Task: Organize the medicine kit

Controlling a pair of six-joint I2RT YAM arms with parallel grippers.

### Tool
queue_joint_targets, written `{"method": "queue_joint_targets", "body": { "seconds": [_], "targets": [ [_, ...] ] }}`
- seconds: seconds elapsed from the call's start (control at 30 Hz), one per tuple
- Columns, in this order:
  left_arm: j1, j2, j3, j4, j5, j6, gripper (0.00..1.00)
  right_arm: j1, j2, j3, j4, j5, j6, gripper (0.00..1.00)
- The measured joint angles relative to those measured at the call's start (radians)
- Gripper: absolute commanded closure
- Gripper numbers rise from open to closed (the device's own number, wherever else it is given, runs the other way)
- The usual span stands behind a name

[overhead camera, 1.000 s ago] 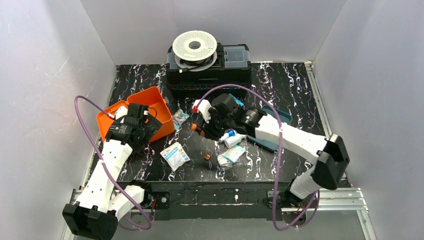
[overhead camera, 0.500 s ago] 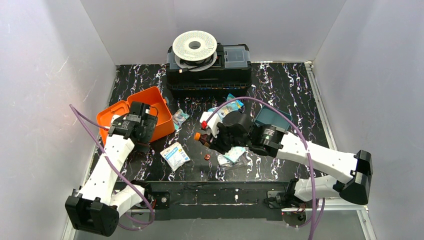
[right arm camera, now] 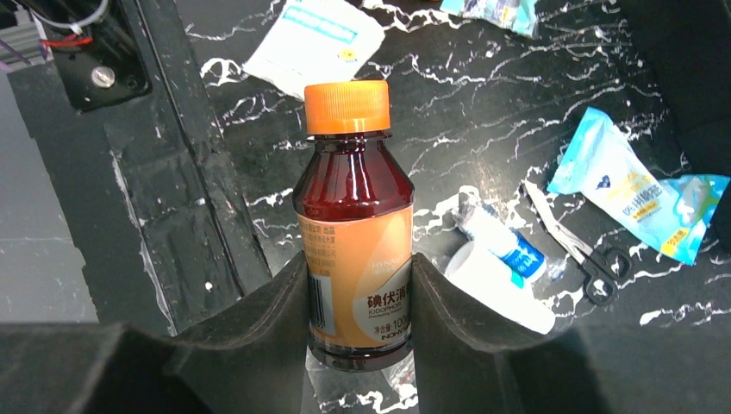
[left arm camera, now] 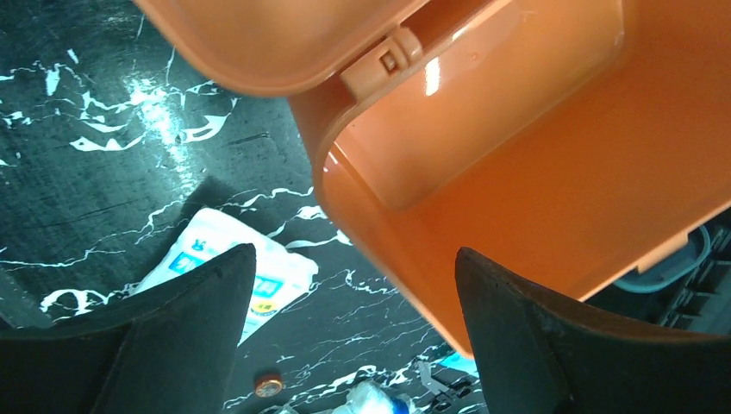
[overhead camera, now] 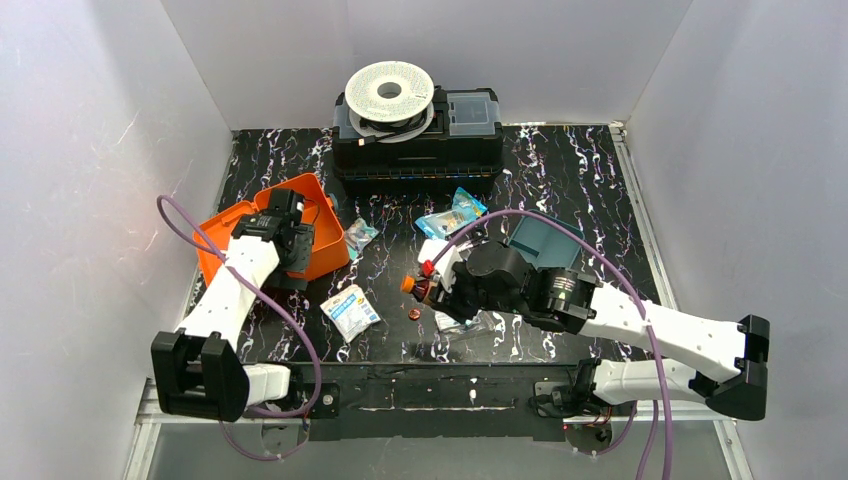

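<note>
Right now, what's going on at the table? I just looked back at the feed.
The right gripper is shut on a brown medicine bottle with an orange cap. The left gripper hangs open over the rim of the medicine kit, whose orange box stands open; what shows of its inside is bare. The teal tray lies apart, to the right. A blue packet and scissors lie loose on the table.
</note>
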Motion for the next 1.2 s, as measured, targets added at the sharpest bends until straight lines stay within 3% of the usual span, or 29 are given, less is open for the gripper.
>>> {"method": "queue_joint_targets", "body": {
  "seconds": [0.33,0.6,0.83,1.2],
  "targets": [
    [0.042,0.071,0.006,0.076,0.05,0.021,0.48,0.0,-0.06,-0.039,-0.023,0.028,0.001,0.75],
    [0.073,0.072,-0.006,0.131,0.109,0.112,0.79,0.0,-0.064,-0.039,-0.026,0.032,0.022,0.74],
    [0.12,0.061,-0.023,0.166,0.146,0.188,0.93,0.002,-0.065,-0.039,-0.046,0.033,0.042,0.75],
    [0.19,0.036,-0.035,0.119,0.186,0.332,0.99,0.012,-0.065,-0.039,-0.056,0.036,0.063,0.75]
  ]
}}
